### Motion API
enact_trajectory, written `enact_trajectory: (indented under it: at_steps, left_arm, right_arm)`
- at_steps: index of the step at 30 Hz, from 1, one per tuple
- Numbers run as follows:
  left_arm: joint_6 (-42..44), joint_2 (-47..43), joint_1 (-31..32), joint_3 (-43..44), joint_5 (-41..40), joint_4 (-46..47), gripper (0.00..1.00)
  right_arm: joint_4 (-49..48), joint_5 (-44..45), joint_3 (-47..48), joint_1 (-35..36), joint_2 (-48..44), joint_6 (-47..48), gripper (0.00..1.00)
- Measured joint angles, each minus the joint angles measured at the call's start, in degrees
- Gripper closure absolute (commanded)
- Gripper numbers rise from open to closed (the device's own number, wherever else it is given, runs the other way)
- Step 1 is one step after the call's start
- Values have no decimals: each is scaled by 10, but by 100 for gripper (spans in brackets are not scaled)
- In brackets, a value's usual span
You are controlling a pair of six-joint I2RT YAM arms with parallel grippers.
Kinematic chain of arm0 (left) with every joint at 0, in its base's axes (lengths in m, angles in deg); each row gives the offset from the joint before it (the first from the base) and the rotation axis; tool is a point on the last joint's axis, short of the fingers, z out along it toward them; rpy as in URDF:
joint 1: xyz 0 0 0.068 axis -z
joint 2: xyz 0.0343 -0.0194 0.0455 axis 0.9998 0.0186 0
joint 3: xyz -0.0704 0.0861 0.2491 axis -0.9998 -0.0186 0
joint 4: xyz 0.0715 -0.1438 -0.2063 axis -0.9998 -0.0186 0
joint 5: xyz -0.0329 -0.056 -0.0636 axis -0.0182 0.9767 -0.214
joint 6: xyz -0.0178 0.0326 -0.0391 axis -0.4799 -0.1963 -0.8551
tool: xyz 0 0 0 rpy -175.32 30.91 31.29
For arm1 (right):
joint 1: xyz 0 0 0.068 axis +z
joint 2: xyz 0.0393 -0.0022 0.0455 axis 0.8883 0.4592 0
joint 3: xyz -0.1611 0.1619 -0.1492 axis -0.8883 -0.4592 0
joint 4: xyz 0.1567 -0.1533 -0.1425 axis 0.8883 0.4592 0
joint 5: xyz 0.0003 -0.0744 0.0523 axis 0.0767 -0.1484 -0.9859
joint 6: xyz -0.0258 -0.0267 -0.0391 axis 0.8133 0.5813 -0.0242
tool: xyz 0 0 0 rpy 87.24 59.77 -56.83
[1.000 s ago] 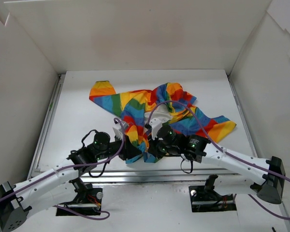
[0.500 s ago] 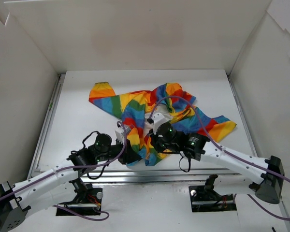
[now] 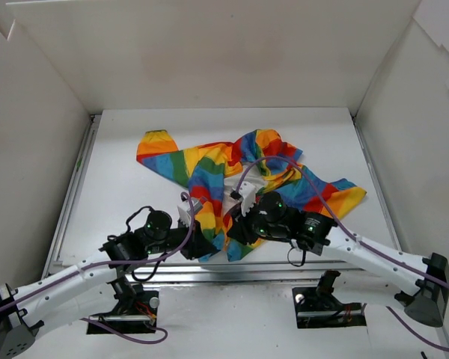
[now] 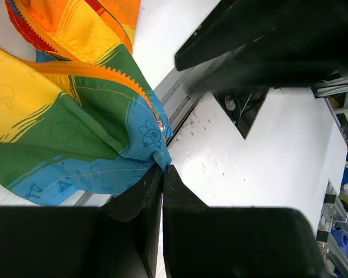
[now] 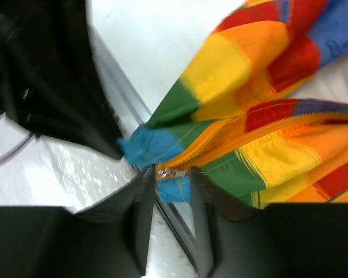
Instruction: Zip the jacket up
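Observation:
The rainbow-striped jacket (image 3: 209,161) lies crumpled at mid-table, its lower hem drawn toward the near edge. My left gripper (image 3: 203,245) is shut on the blue corner of the hem; the left wrist view shows its tips (image 4: 163,169) pinching that fabric (image 4: 64,116) just below the orange zipper's end. My right gripper (image 3: 236,232) is close beside it. In the right wrist view its fingers (image 5: 171,174) are slightly apart around the small metal zipper pull (image 5: 173,172) at the foot of the orange zipper, with the striped fabric (image 5: 249,75) spreading away above.
White walls enclose the table (image 3: 120,187) on three sides. A metal rail (image 3: 284,265) runs along the near edge, right under both grippers. The two arms are nearly touching: the left arm shows as a black mass (image 5: 40,75) in the right wrist view.
The left gripper has shifted slightly toward the near edge, pulling the hem with it. The right arm's wrist has swung to the right. The left sleeve slid a little left.

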Motion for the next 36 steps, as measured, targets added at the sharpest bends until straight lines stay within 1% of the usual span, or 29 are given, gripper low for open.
enact_trajectory:
  at_steps: [1, 2, 4, 6, 8, 9, 11, 16, 20, 24, 27, 28, 36]
  left_arm:
    - [0, 0, 0, 0, 0, -1, 100]
    - [0, 0, 0, 0, 0, -1, 100]
    - [0, 0, 0, 0, 0, -1, 100]
    - [0, -1, 0, 0, 0, -1, 100]
    - [0, -3, 0, 0, 0, -1, 100]
    - [0, -4, 0, 0, 0, -1, 100]
    - [0, -8, 0, 0, 1, -1, 100]
    - [0, -12, 0, 0, 1, -1, 100]
    - [0, -17, 0, 0, 1, -1, 100]
    - [0, -19, 0, 0, 1, -1, 100]
    - [0, -19, 0, 0, 1, -1, 100]
    - [0, -19, 0, 0, 1, -1, 100]
    - [0, -19, 0, 0, 1, -1, 100]
  right_arm:
    - [-5, -16, -12, 0, -16, 2, 55]
    - [-14, -32, -24, -2, -26, 3, 55]
    - [-42, -65, -47, -9, -34, 8, 59]
    - [-83, -107, -76, -27, -34, -1, 57]
    - [-128, -153, -110, -46, -35, -16, 46]
    - [-156, -174, -130, -58, -38, -24, 42]
    - [-200, -210, -166, -80, -45, -40, 39]
    - [-253, -264, -187, -121, -47, -64, 39]
    - [-281, -290, -187, -127, -42, -72, 40]
    - [-298, -318, -187, -127, -18, -81, 43]
    - [-298, -330, -187, -127, -1, -81, 45]
    - [-297, -332, -187, -127, 0, -81, 47]
    - [-280, -337, -187, -128, -6, -76, 52]
